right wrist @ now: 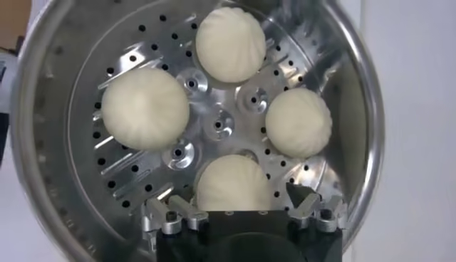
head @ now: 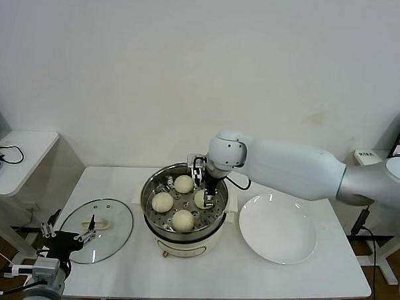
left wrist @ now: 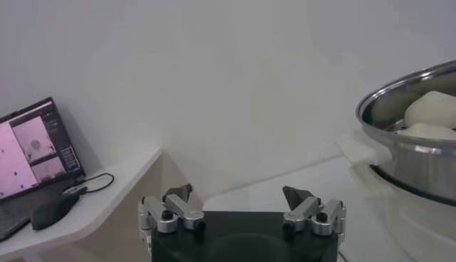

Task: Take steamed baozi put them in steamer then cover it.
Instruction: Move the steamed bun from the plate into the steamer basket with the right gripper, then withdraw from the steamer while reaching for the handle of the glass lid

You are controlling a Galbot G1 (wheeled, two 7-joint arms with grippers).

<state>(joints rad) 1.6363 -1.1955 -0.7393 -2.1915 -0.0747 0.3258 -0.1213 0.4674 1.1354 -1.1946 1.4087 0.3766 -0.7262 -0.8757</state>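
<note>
The right end effector (right wrist: 242,210) hangs inside the steamer (head: 153,188), fingers spread apart either side of the fourth of the steamed baozi (right wrist: 234,184), gripping nothing; that bun sits on the perforated tray (right wrist: 142,167) at about three o'clock in the head view, with the others at twelve, nine and six, all apart from one another; the plate (head: 278,228) lies bare on the counter (head: 247,275) just beside the pot at three o'clock; the cover (head: 97,221) rests flat at nine o'clock, handle (head: 94,222) up, and the left end effector (head: 68,233) waits above its near edge, fingers wide, holding nothing. Loading looks done, so the step in hand is clearing the pot and fetching the cover; the right arm would do well to rise straight up before swinging away, since a sideways exit may nudge the bun or catch the steel rim; the left should centre on the oblong handle across its narrow side, lift level, and lower the cover squarely so the metal rim seats all round.
</note>
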